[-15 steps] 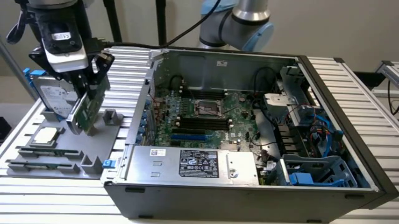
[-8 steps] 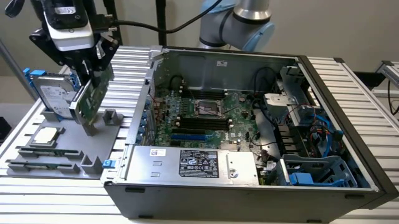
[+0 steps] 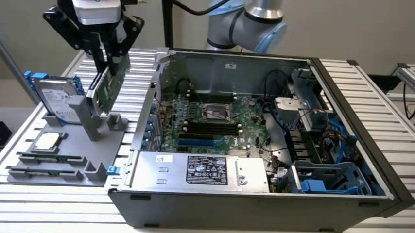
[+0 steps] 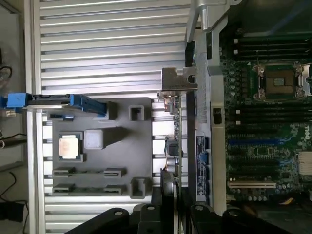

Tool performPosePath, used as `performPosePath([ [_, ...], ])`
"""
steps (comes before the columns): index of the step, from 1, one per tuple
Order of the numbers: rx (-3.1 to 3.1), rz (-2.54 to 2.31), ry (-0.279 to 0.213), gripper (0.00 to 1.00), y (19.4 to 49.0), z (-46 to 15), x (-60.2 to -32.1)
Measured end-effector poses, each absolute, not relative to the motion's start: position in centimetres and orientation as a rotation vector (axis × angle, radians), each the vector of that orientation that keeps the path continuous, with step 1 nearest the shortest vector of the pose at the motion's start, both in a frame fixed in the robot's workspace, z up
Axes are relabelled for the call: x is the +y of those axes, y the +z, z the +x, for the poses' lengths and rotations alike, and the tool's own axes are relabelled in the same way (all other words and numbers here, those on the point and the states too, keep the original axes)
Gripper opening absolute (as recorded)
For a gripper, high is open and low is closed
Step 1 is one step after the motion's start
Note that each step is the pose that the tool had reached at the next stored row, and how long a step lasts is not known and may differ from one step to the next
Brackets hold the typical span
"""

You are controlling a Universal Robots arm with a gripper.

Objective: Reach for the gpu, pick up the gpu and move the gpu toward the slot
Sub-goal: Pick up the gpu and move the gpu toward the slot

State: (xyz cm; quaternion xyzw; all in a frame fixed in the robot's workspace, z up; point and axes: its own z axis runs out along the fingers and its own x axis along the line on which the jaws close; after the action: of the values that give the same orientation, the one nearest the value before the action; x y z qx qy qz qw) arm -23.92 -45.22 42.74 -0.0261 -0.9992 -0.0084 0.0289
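Observation:
My gripper [image 3: 108,60] hangs at the upper left of the exterior view, shut on the top edge of the gpu [image 3: 106,90]. The gpu is a green card that hangs tilted over the grey holder tray [image 3: 71,145]. In the wrist view the gpu [image 4: 176,131] appears edge-on with its silver bracket [image 4: 178,80] at the far end. There it sits between the tray's two posts [image 4: 136,113] and the wall of the open computer case [image 4: 214,122]. The black fingers [image 4: 168,190] clamp the card's near end. The blue slot [image 3: 194,143] [image 4: 253,143] lies on the motherboard inside the case.
A silver hard drive with blue rails [image 3: 55,99] stands in the tray, with a processor chip [image 3: 48,141] and memory sticks [image 3: 48,158] beside it. The open case [image 3: 259,63] holds a power supply [image 3: 201,170], cables and a blue drive cage [image 3: 324,182].

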Motion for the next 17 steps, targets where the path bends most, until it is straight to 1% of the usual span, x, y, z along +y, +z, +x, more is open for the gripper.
performPosePath([
  [5, -3.078, -0.08, -0.038, 0.26, 44.2, -21.6, -45.2],
  [10, -3.077, -0.08, -0.051, 0.26, 44.5, -19.4, -45.2],
  [17, -3.075, -0.08, -0.056, 0.26, 44.5, -16.2, -45.2],
])
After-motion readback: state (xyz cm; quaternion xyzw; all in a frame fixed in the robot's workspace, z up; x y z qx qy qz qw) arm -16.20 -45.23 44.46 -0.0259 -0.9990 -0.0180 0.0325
